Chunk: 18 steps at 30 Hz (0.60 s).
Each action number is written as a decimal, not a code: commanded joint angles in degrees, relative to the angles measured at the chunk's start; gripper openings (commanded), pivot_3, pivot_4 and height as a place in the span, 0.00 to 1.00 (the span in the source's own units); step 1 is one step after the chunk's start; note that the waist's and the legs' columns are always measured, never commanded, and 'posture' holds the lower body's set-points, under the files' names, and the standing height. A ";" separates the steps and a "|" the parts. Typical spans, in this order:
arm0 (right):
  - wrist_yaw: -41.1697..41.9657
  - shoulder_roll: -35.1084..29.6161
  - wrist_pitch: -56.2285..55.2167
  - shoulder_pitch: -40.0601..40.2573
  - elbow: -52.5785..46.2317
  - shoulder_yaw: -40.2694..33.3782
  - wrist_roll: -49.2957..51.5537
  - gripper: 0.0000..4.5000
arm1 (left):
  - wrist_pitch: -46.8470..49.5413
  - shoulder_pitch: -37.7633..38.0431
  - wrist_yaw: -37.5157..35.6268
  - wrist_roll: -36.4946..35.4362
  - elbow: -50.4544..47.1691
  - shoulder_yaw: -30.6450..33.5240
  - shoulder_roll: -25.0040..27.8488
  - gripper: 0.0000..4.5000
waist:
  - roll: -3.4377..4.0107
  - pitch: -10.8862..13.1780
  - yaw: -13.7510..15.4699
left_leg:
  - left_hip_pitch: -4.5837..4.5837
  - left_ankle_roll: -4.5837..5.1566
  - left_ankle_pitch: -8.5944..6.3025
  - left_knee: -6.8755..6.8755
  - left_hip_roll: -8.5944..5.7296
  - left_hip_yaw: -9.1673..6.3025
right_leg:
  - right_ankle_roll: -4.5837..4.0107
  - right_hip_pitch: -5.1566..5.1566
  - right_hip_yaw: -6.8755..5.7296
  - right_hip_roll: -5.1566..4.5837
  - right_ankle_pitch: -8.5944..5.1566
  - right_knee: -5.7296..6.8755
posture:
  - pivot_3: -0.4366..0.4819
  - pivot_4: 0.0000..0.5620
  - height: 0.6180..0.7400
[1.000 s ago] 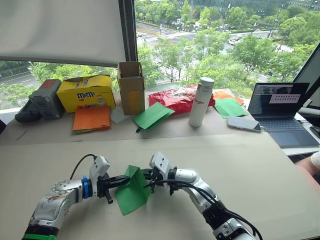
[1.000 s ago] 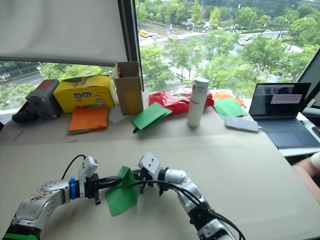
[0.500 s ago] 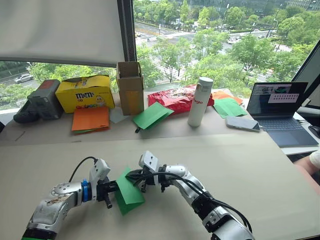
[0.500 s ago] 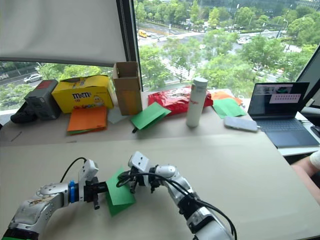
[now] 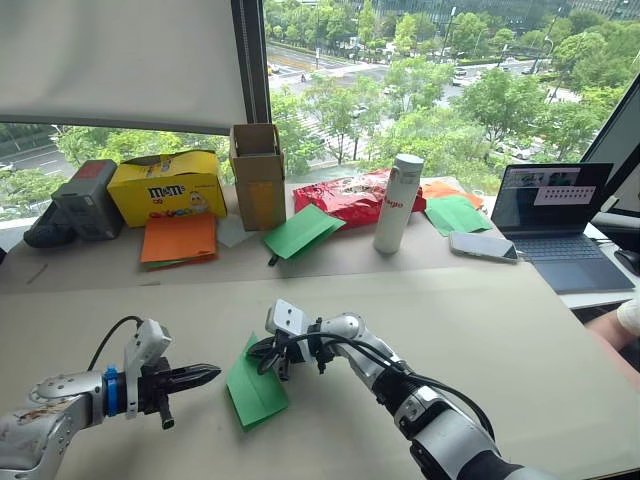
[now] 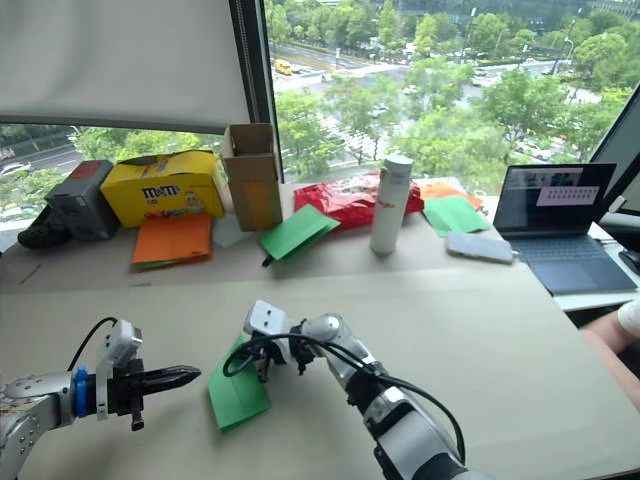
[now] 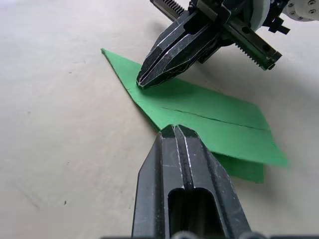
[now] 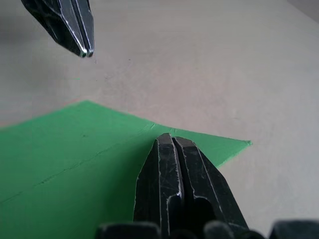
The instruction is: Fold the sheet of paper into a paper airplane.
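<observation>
The sheet of paper, folded into layers with a crease line across it, lies flat on the tabletop near the front edge, left of the middle. The right gripper presses its clenched fingers down on the paper's top layer near one edge; they grasp nothing, and part of the paper is hidden beneath them. The left gripper hovers just beside the paper, apart from it, fingers clenched together and empty. The lower layer shows partly under the upper one.
</observation>
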 commanded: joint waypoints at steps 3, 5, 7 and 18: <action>0.37 -2.22 0.46 3.88 -3.74 0.95 -1.91 0.01 | 0.85 -4.23 2.00 -2.31 -0.31 -0.56 -2.75 0.00 | -0.02 -0.01 0.43 | 0.04 -0.05 -0.02 -0.05 -0.12 -0.02 | -0.09 0.03 -0.04 -0.09 -0.05 0.02 | 0.48 0.27 0.99; -0.20 -3.25 1.55 5.35 -6.36 0.20 -1.57 0.01 | 0.30 -5.68 3.16 -0.59 -0.88 -4.47 -5.12 0.00 | -0.03 -0.02 0.56 | 0.01 -0.07 0.00 -0.05 -0.20 -0.01 | -0.08 0.11 -0.01 -0.13 -0.05 0.03 | 0.48 0.27 0.99; -0.91 -4.09 2.91 6.58 -8.78 -0.74 -1.04 0.01 | -0.86 -6.42 3.89 1.83 -0.71 -8.15 -6.78 0.00 | -0.06 -0.04 0.59 | -0.01 -0.09 0.03 -0.05 -0.25 0.00 | -0.07 0.17 0.01 -0.16 -0.05 0.02 | 0.48 0.27 0.99; -3.59 -4.23 0.94 7.32 -10.12 -3.17 0.03 0.01 | -13.61 -7.48 4.18 14.97 8.55 -17.80 -8.16 0.00 | -0.06 -0.04 0.59 | 0.08 0.26 0.17 -0.28 -0.15 -0.05 | -0.14 0.11 -0.03 -0.02 -0.03 0.07 | 0.48 0.27 0.99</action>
